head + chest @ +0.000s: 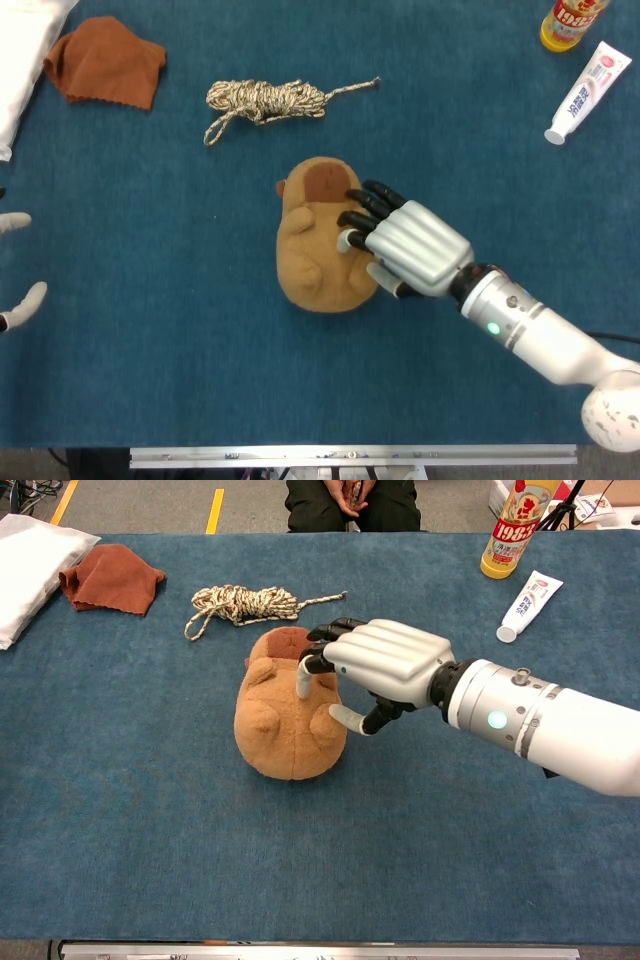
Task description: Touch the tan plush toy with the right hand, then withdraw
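The tan plush toy (315, 245) (280, 720) lies in the middle of the blue table, its brown patch toward the rope. My right hand (405, 245) (385, 660) comes in from the right, fingers spread, and its fingertips (345, 240) rest on the toy's right side. It holds nothing. Of my left hand (20, 270) only pale fingertips show at the left edge of the head view, apart from each other and far from the toy.
A coiled rope (265, 100) (240, 605) lies just behind the toy. A rust cloth (105, 62) and white fabric (35, 565) sit at the back left. A toothpaste tube (588, 90) and a yellow bottle (510, 530) stand at the back right.
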Available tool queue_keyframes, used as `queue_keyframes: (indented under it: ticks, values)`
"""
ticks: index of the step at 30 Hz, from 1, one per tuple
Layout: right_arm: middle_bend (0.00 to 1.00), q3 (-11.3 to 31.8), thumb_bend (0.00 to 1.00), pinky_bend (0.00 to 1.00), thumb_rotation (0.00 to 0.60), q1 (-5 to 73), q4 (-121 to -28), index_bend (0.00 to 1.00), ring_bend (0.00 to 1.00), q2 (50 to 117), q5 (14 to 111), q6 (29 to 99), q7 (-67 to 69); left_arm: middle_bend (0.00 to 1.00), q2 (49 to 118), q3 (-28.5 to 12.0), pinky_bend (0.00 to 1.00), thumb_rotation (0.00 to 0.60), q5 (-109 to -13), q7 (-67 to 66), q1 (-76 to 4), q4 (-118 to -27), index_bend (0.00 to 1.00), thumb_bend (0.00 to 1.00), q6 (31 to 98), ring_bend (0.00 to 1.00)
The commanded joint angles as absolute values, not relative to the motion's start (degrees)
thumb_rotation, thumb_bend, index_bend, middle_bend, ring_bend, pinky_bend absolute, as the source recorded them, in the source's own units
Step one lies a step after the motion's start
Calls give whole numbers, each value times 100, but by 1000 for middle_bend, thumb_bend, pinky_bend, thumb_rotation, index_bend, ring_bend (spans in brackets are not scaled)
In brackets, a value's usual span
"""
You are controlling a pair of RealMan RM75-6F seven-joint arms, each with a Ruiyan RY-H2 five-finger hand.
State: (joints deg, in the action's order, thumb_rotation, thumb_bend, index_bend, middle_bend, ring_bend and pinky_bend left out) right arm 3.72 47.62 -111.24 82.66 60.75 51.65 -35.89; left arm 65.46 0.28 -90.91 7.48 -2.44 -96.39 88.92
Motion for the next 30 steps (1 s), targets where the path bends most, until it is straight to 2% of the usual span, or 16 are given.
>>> queue_keyframes:
  ticks: [1, 7, 17, 30]
  values:
    - [223, 305, 442, 46, 600, 4849, -10997, 352, 47, 8379, 5949, 5080, -3655, 134, 6545, 29, 75, 600, -9084, 748, -240, -9633, 275, 214, 8888, 38]
    - [217, 251, 442, 46, 600, 4954, -10947, 352, 47, 8453, 5787, 5115, -3785, 134, 6546, 34, 75, 600, -9070, 748, -227, -9616, 275, 214, 8886, 38]
    - [216, 291, 442, 46, 600, 4822, -11292, 352, 47, 8166, 6178, 5462, -3519, 134, 6555, 24, 75, 600, -9094, 751, -244, -9609, 275, 215, 8873, 37]
    - [216, 190, 442, 46, 600, 5088, -10848, 352, 47, 8543, 5714, 5100, -3635, 134, 6526, 26, 75, 600, -9052, 820, -207, -9562, 275, 214, 8894, 38]
